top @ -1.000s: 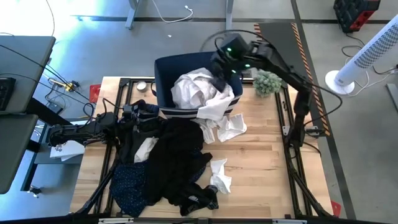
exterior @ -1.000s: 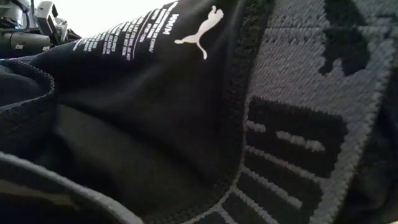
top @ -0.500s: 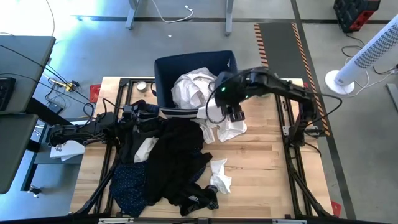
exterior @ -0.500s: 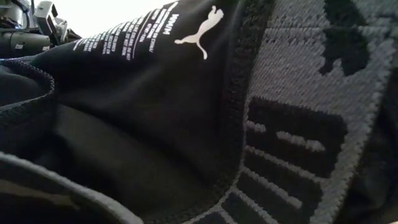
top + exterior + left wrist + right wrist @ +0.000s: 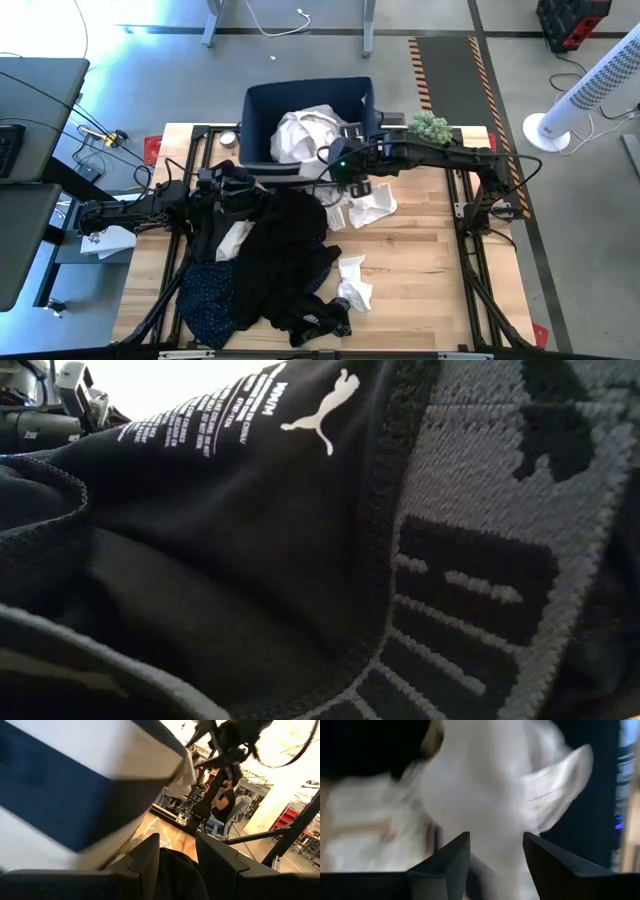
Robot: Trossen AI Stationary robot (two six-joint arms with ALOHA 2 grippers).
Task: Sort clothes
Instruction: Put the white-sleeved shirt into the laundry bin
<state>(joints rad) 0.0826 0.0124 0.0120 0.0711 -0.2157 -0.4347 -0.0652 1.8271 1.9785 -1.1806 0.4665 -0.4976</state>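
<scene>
A navy bin [image 5: 262, 108] stands at the table's far middle with white clothes [image 5: 300, 135] piled in it. A white garment [image 5: 372, 206] lies on the table in front of the bin. My right gripper [image 5: 352, 184] hangs open just above it, slanting down; white cloth [image 5: 485, 795] fills its wrist view. Black clothes [image 5: 285, 255] are heaped at the middle left, partly over a speckled navy garment [image 5: 208, 298]. A small white piece [image 5: 353, 281] lies near the front. My left gripper [image 5: 238, 186] rests level at the heap's far left edge, open. My left gripper has black cloth [image 5: 176, 872] lying between its open fingers, far back; whether the fingers touch it, I cannot tell. My right gripper stands with its fingers [image 5: 451, 862] on either side of the white cloth; I cannot tell whether they touch it.
A black garment with a grey woven waistband [image 5: 480, 560] lies right against the low camera and blocks that view. A green plant [image 5: 430, 128] sits at the far right corner. Bare wood [image 5: 420, 270] is on the right half of the table.
My right gripper has come from above the bin's far right corner toward the near edge and down, rolling as it went. It now hangs by the bin's front rim over the white garment. The clothes on the table have kept still.
</scene>
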